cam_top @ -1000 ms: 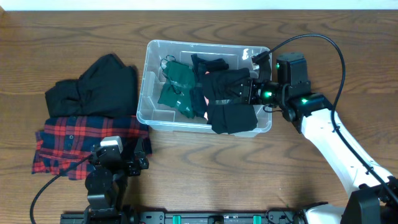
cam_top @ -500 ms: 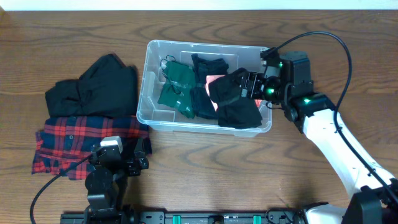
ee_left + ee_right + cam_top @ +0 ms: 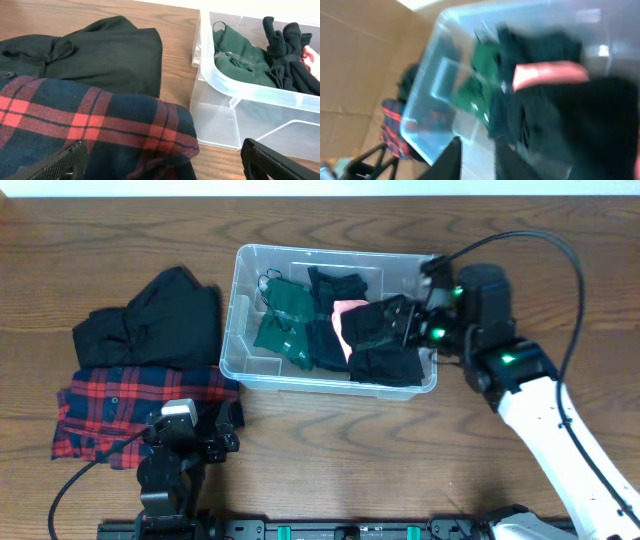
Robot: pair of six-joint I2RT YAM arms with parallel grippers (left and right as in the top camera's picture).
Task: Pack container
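Note:
The clear plastic container point(image 3: 232, 330) stands at the table's middle and holds a green garment point(image 3: 282, 320), dark clothes and something pink point(image 3: 345, 312). It also shows in the left wrist view point(image 3: 235, 95) and, blurred, in the right wrist view point(image 3: 427, 107). My right gripper point(image 3: 418, 330) is at the container's right end, its fingers close together point(image 3: 477, 150). A black garment point(image 3: 385, 345) bunches up to it inside the bin. My left gripper point(image 3: 160, 160) is open and empty, low over the red plaid shirt point(image 3: 75, 125).
A black garment point(image 3: 165, 315) lies left of the container, with the red plaid shirt point(image 3: 120, 405) in front of it. The right arm's black cable point(image 3: 560, 270) arcs over the table's right side.
The black garment hung over the container's front rim a second ago. It now lies inside at the right end. My right gripper has risen a little. The left arm has not moved.

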